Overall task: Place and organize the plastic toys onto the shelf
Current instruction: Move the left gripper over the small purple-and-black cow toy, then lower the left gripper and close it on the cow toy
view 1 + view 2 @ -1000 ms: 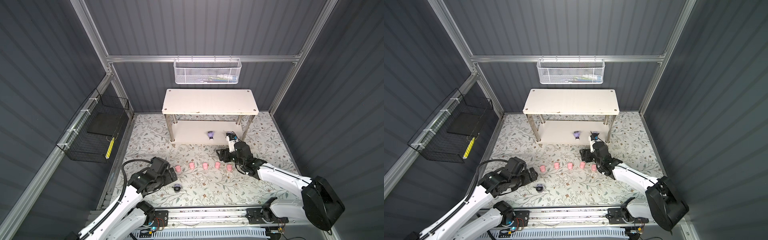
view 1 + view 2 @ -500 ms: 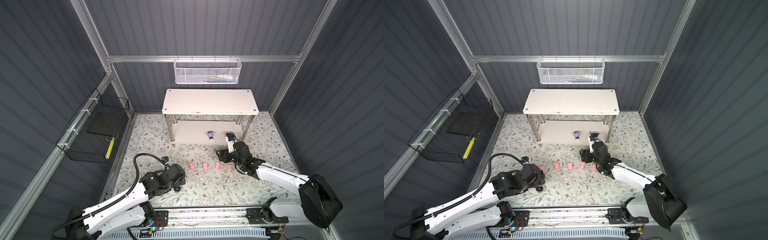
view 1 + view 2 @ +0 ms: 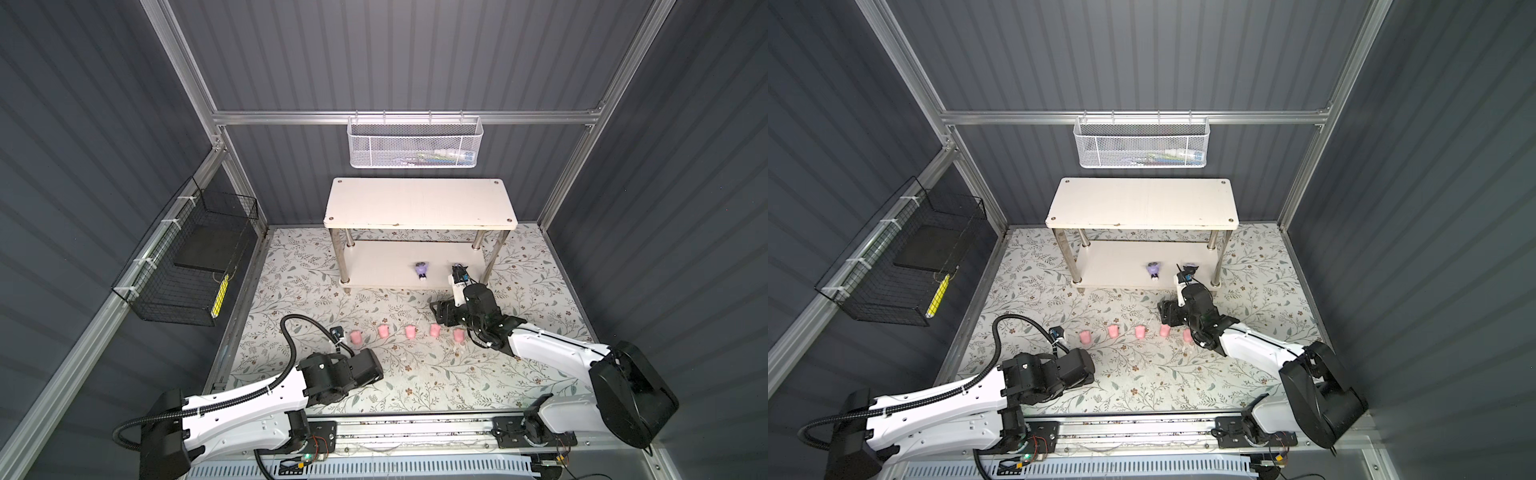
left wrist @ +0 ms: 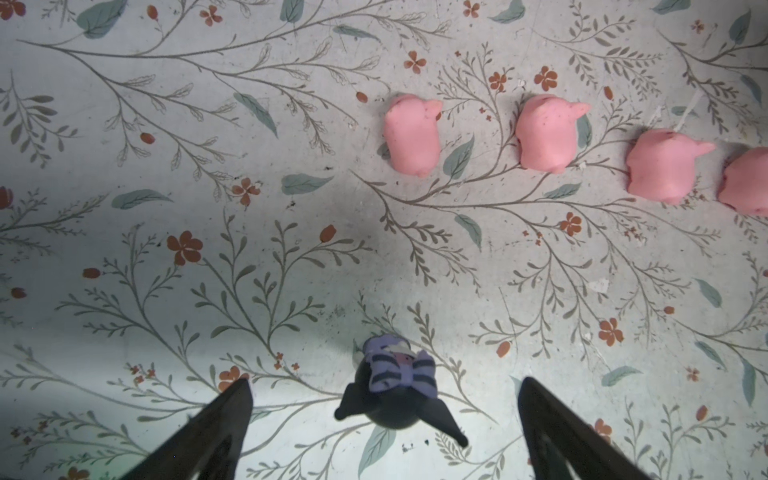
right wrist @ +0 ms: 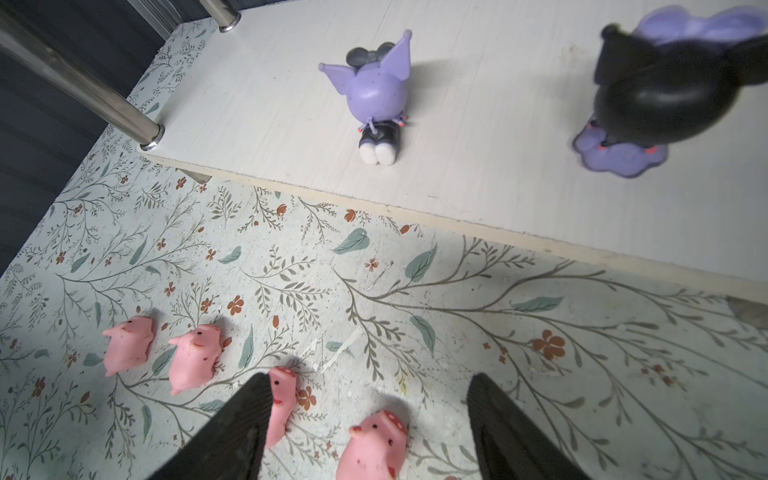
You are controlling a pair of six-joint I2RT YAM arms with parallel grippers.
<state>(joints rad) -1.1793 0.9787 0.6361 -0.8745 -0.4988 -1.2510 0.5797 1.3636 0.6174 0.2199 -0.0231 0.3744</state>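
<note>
Several pink pig toys (image 3: 410, 331) stand in a row on the floral mat. My left gripper (image 4: 384, 386) is open and points down, its fingers on either side of a black-headed toy with a lavender striped bow (image 4: 399, 374), without touching it. In both top views that gripper (image 3: 370, 372) hides the toy. My right gripper (image 5: 369, 379) is open above the row's right end, with nothing between its fingers. On the lower board of the white shelf (image 3: 419, 203) stand a lavender toy (image 3: 421, 269) and a black-headed toy on a lavender base (image 5: 648, 95).
A white mesh basket (image 3: 415, 143) hangs on the back rail and a black wire basket (image 3: 187, 266) on the left wall. Shiny metal legs (image 3: 344, 262) hold the shelf's upper board above the lower board (image 5: 457, 174). A metal rail runs along the front edge.
My left arm has swung from the left toward the middle and come down over the black-headed toy, which now lies between its open fingers. The right arm has hardly moved.
</note>
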